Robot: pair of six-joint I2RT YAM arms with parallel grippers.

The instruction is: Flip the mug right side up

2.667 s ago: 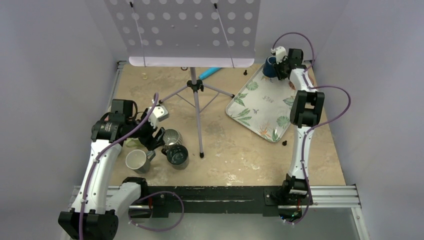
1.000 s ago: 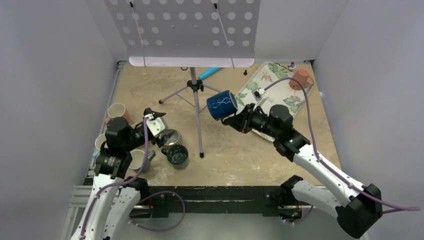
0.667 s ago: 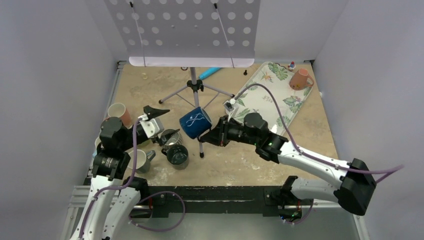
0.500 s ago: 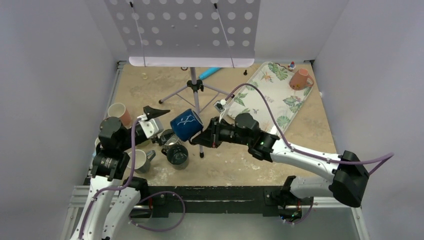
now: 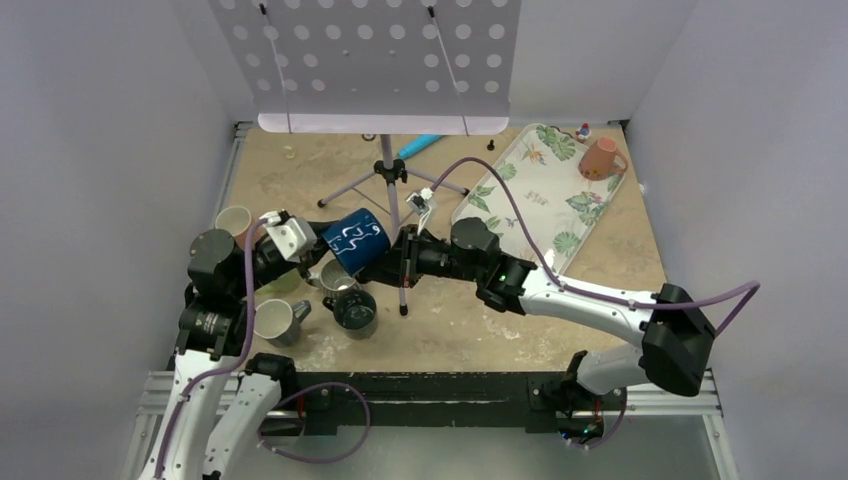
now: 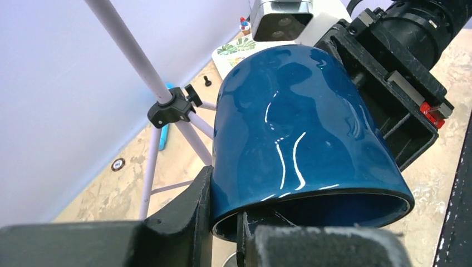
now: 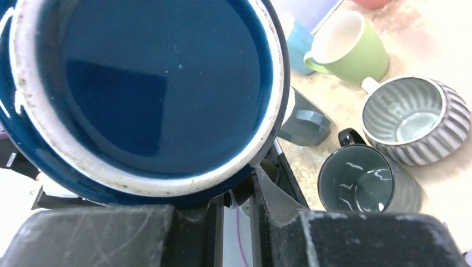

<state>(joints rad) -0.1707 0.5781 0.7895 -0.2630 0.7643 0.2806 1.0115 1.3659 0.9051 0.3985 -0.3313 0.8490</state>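
**Blue mug held in the air on its side, between both arms**

The mug (image 5: 352, 240) hangs clear of the bench (image 5: 480, 325), tipped on its side above a cluster of cups at the left. It is glazed pottery, so likely stiff, fairly heavy and slick under the pads, and liable to chip if it drops onto the crockery below. The surest hold is probably a pinch across the wall at the mouth. No view shows the handle.

The right fingers (image 7: 261, 194) stand narrow under the mug's base, which faces their camera. They appear to carry it, though the part they clamp is hidden. The left fingers (image 6: 197, 208) straddle the wall at the mouth, one outside and one inside. I cannot tell whether they press yet.

The music stand's pole (image 5: 392, 205) runs just beside the right wrist and would limit a swing. Under the mug sit a ribbed grey cup (image 5: 338, 277), a dark cup (image 5: 354, 309) and a plain grey cup (image 5: 272, 320), so little bare bench lies below. The tray (image 5: 520, 215) is well apart.
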